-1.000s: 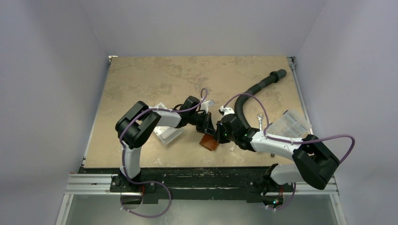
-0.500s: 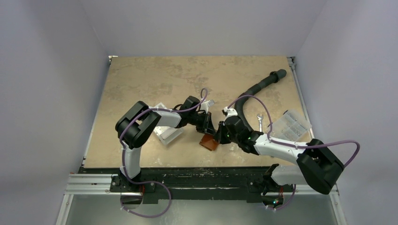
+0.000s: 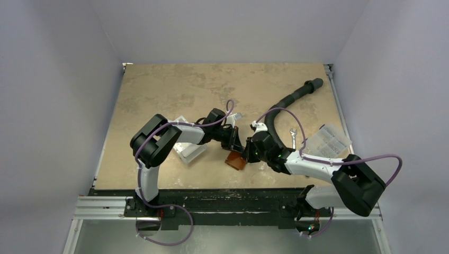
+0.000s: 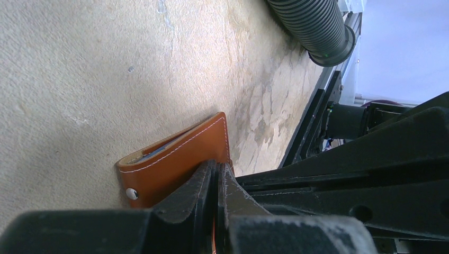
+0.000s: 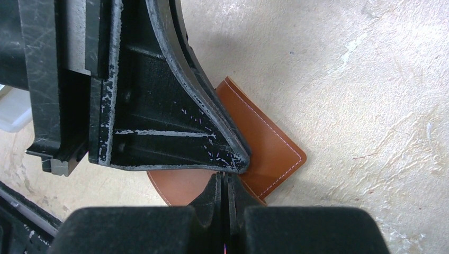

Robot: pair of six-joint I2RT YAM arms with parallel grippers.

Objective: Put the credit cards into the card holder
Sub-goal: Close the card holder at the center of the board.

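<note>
The card holder (image 3: 235, 161) is a brown leather wallet lying folded on the table between the two arms. In the left wrist view the card holder (image 4: 174, 159) shows its snap button, and the bluish edge of a credit card (image 4: 159, 151) peeps out of the fold. My left gripper (image 4: 218, 168) is shut, with a thin strip of the brown leather caught between its jaws. My right gripper (image 5: 225, 177) is shut with nothing visible between its fingers, and its tips rest against the card holder (image 5: 267, 145) just below the left fingers (image 5: 174, 121). In the top view the left gripper (image 3: 236, 144) and right gripper (image 3: 248, 153) meet over the wallet.
A clear-and-white plastic box (image 3: 188, 151) lies under the left forearm. A clear printed packet (image 3: 329, 140) sits near the right edge. A black corrugated hose (image 3: 290, 100) curves from the back right toward the middle, with a small metal tool (image 3: 293, 135) beside it.
The right arm's rear links swayed slightly to the right and back. Both grippers and the wallet stay where they were.
</note>
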